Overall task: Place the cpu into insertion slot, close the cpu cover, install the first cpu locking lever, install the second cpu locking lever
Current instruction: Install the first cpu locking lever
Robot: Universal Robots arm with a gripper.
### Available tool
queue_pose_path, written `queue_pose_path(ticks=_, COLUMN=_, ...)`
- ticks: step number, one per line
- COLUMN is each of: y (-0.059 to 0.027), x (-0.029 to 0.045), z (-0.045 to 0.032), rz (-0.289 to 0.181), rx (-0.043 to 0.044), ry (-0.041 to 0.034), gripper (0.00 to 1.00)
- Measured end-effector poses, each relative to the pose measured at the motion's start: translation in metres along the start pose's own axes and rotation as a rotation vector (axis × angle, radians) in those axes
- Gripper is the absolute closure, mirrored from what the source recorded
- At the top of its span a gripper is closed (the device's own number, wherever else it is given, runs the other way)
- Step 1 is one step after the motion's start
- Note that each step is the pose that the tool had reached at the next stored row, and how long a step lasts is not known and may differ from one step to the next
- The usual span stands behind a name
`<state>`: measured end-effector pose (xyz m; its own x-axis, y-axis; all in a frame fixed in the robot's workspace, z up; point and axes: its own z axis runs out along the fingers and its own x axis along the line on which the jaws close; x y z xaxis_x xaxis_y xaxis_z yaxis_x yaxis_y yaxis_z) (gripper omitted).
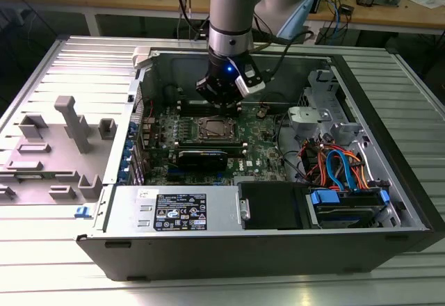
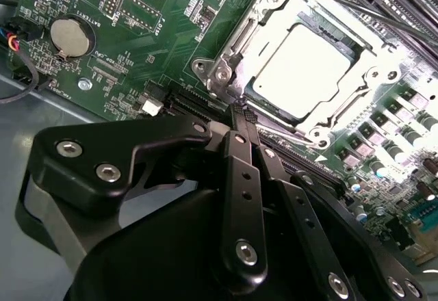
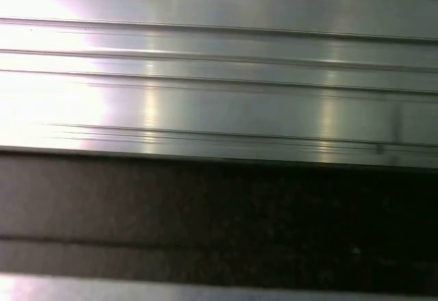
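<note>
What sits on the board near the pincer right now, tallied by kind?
cpu: 1
cpu cover: 1
coin battery: 1
pincer: 1
Total: 4

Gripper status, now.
Gripper: shut, fingers together with nothing between them, tips at the edge of the cpu cover, which lies closed over the cpu.

Open above the insertion slot point(image 1: 217, 129); case walls point(image 1: 229, 55), drive cage point(image 1: 320, 111) and cable bundle point(image 1: 334, 163) crowd its sides.
</note>
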<state>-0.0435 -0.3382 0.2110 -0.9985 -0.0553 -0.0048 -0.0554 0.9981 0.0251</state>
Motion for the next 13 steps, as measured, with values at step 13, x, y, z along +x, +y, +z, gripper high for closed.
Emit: queue_pose_path(ticks=13, y=-0.0002, x=-0.0003, z=0.0067, rz=0.000, rx=-0.0001, ry=0.0000, gripper=0.89)
